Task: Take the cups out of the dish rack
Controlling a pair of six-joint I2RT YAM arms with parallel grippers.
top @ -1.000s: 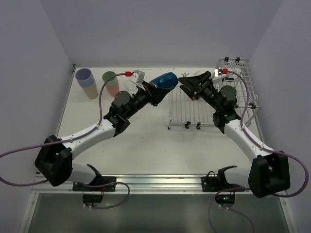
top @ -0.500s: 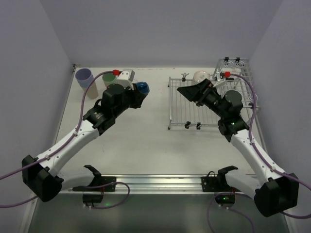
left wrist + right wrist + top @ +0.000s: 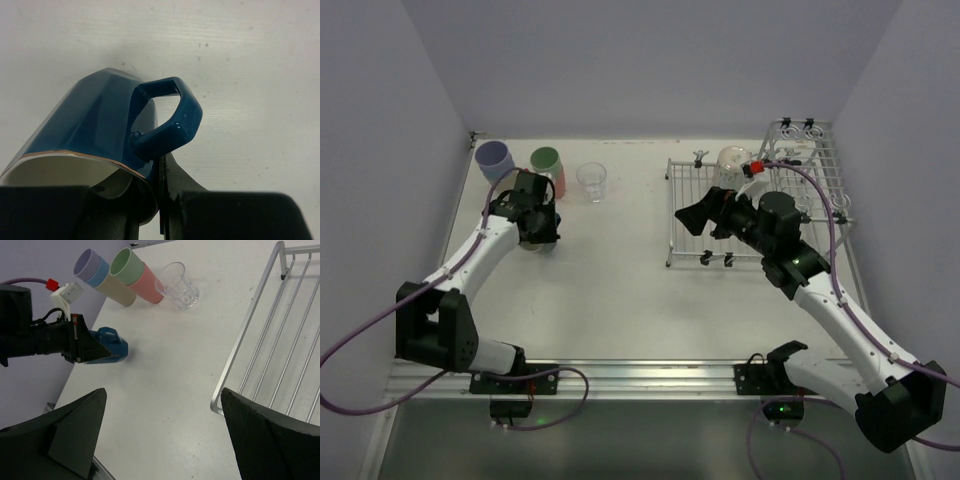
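Note:
My left gripper [image 3: 160,170] is shut on the rim of the dark-blue handled mug [image 3: 100,120], by its handle [image 3: 172,117], and holds it low over the table at the left; the top view [image 3: 538,230] shows it there too. The right wrist view shows the mug [image 3: 109,351] tilted on its side. My right gripper [image 3: 165,405] is open and empty over the left edge of the silver dish rack [image 3: 260,325]. A pale mug [image 3: 732,160] stands at the back of the rack [image 3: 686,180].
At the back left stand a lavender-blue-beige tumbler stack [image 3: 100,275], a green-on-pink stack [image 3: 135,272] and a clear glass [image 3: 177,285]. The rack's taller basket section [image 3: 810,140] is at the back right. Side walls close in on both sides.
My left arm has carried the blue mug from beside the rack leftwards and lowered it near the tumbler stacks. My right gripper has drawn back a little over the rack.

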